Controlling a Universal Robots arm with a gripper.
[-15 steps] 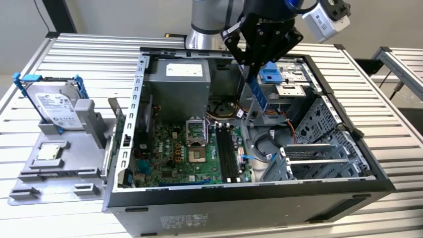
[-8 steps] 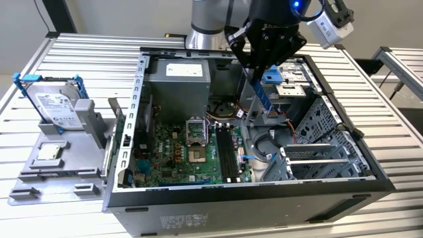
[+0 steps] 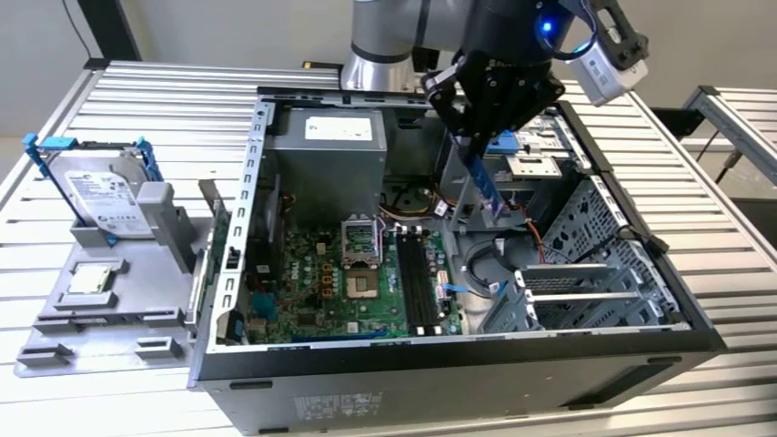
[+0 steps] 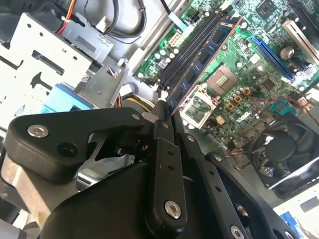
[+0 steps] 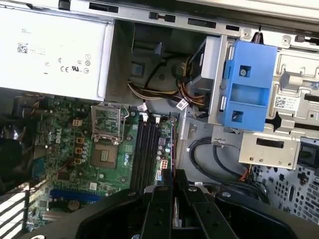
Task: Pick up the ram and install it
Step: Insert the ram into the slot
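Now our fingers (image 4: 160,149) pinch the ram (image 4: 202,62) by one end, leaving its length free, we judge, for seating. It hangs above the black slots (image 3: 419,273) of the motherboard (image 3: 318,273), not yet in one, inside the open case (image 3: 425,378) on the table (image 3: 158,91).

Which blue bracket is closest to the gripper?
The blue bracket inside the case, beside the gripper holding the ram; the other bracket wraps the hard drive on the grey stand outside.

Thin bluish ram (image 3: 485,182), gripped at its top end, hanging over open case (image 3: 425,382)
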